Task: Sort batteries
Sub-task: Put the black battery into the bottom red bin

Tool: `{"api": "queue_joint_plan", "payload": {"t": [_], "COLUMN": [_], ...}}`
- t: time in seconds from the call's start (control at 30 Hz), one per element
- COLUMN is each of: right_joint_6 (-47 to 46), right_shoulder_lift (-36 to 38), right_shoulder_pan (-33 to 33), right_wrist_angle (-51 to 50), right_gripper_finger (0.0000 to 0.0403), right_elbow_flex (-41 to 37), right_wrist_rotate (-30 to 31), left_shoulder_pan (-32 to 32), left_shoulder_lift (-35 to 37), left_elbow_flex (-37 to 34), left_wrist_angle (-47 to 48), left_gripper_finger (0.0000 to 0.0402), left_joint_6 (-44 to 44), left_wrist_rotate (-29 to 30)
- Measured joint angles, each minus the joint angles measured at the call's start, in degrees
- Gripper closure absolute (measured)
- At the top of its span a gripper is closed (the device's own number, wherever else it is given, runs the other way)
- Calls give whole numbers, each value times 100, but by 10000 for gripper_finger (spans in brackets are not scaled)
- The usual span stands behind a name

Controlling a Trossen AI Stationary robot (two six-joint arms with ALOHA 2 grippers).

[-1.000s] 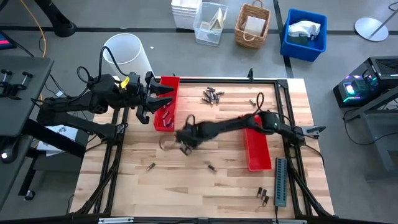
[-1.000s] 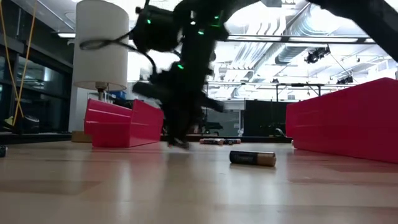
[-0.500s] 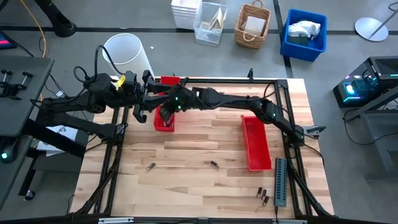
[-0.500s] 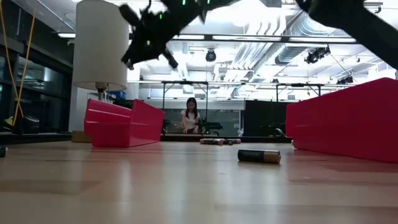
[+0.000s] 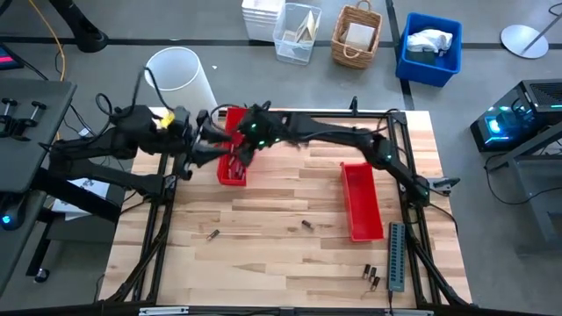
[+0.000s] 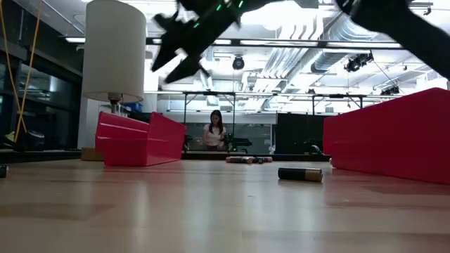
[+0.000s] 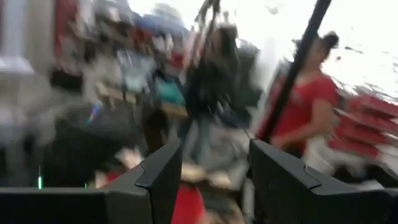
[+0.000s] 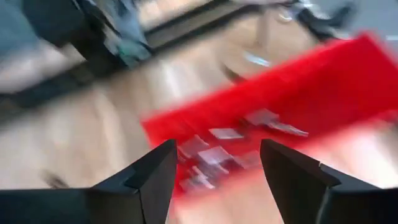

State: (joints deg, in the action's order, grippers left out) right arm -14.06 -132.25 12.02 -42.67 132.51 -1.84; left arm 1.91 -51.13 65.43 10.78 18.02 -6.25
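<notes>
Drop step: your right tool (image 8: 214, 163), fingers apart and empty, hangs over the left red tray (image 5: 231, 172) holding batteries (image 8: 219, 147). Left tool (image 7: 211, 177) open beside it. Next, reach the battery pile at the back.

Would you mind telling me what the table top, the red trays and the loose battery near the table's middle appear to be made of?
Table top: wood, pale glued strips with visible grain, lightly sheened.
Red trays: probably moulded plastic, uniform glossy red with thin walls.
Battery: apparently metal-cased, a dark wrap with a copper-coloured end that catches the light.
</notes>
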Motion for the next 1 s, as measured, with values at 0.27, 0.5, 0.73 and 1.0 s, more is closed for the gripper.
{"api": "queue_joint_plan", "payload": {"t": [0.27,0.5,0.73,1.0], "right_joint_6": [1334,1404,819,492], "right_shoulder_lift": [687,1495,2403,2856], "right_shoulder_pan": [179,372,322,152], "right_wrist_angle": [-2631,-3438,-3507,-3692], "right_gripper_finger": [183,183,183,183], "right_elbow_flex": [-14,-40,-29,-31], "right_wrist_rotate": [866,1034,1456,1984], "left_shoulder_pan": [-977,-2496,-2971,-2975], "left_shoulder_lift": [10,-676,-1630,-2545], "left_elbow_flex": [4,-1011,-2279,-2457], "left_wrist_angle": [2845,4173,4164,3224], "left_gripper_finger": [222,222,222,222], "left_joint_6": [968,2483,4555,4783], "left_wrist_rotate": [333,1035,653,131]}}
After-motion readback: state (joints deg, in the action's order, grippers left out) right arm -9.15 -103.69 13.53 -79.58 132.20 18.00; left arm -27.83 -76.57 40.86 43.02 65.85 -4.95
